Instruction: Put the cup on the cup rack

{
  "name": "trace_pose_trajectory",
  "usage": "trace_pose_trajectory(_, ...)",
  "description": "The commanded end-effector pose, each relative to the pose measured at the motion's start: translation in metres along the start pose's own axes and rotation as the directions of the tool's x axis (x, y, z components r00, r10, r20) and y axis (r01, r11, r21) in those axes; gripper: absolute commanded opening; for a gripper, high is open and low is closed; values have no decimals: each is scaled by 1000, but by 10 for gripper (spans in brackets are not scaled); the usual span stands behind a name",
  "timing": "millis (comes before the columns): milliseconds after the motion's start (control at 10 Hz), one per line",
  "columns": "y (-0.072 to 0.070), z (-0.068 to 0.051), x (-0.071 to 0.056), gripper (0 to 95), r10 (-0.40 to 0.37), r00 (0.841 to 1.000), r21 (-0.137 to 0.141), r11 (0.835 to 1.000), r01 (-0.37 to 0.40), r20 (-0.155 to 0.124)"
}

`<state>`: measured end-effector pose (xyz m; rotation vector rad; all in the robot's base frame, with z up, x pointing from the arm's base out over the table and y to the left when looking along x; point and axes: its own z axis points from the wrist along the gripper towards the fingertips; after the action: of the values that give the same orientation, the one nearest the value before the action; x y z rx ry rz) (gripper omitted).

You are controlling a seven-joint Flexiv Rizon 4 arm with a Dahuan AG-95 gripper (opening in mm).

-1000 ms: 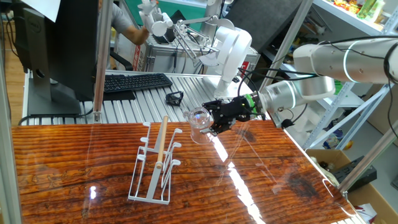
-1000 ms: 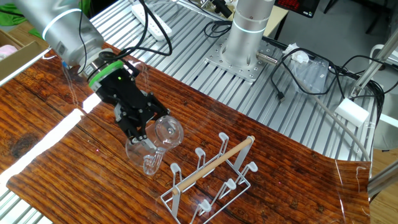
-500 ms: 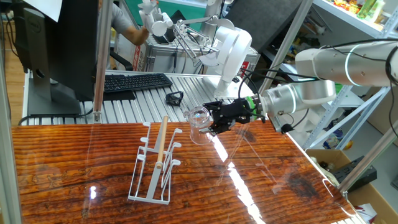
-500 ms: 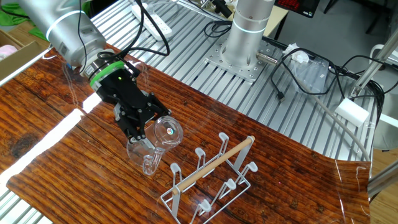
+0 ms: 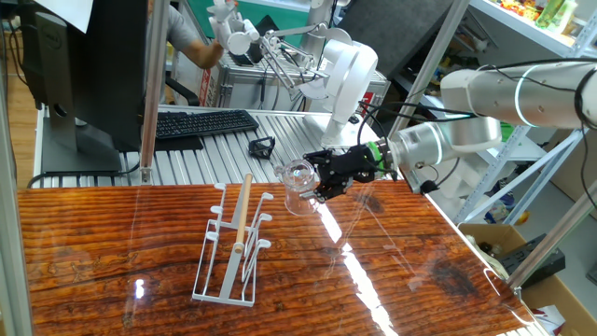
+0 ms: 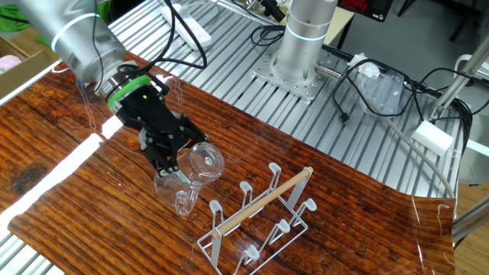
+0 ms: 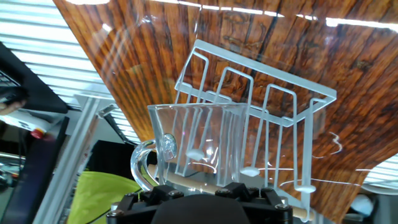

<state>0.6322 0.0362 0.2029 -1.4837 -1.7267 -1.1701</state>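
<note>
The cup (image 5: 296, 178) is a clear glass with a small handle. It is upside down in my gripper (image 5: 320, 179), in the air above the wooden table, its mouth turned down toward the table. The gripper is shut on the cup's base. The white wire cup rack (image 5: 232, 247) with a wooden rod handle stands on the table, to the left of and below the cup. In the other fixed view the cup (image 6: 203, 162) hangs left of the rack (image 6: 260, 218), held by the gripper (image 6: 174, 150). In the hand view the cup (image 7: 199, 143) is in front of the rack (image 7: 267, 102).
The wooden table (image 5: 420, 280) ends at a ribbed aluminium surface (image 5: 187, 159) behind. There stand a keyboard (image 5: 201, 122), a monitor (image 5: 93, 65), a small black clip (image 5: 262, 146) and the white robot base (image 5: 340, 79). A metal post (image 5: 152, 89) rises at the back left.
</note>
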Motion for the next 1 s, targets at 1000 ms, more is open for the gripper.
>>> trace_pose_trajectory(1000, -1, 0, 1, 0, -157, 987, 30, 987, 158, -45)
